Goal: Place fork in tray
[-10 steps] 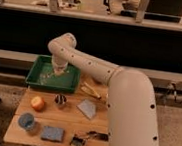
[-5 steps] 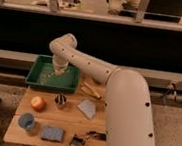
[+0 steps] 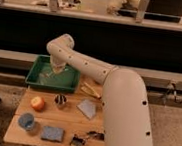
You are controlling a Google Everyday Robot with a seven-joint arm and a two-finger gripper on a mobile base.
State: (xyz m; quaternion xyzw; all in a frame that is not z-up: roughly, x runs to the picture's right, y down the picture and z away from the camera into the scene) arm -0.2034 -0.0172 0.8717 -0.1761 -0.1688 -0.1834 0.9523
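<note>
The arm (image 3: 104, 74) has eased slightly up and back over the tray. On the desk (image 3: 68, 116) near me: one blue cup (image 3: 26, 121), one blue sponge (image 3: 52, 133), one orange fruit (image 3: 38, 103). Farther back, one green tray (image 3: 36, 75) sits at the desk's rear left edge. The claw (image 3: 56, 69) hangs inside it; I cannot tell its grip. The fork is too hard to make out.

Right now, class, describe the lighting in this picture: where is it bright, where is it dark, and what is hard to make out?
Camera view: dim, warm light; a black band crosses behind the arm. The hand hangs over the green tray, too soft to read; small pale bits inside the tray blur together.
</note>
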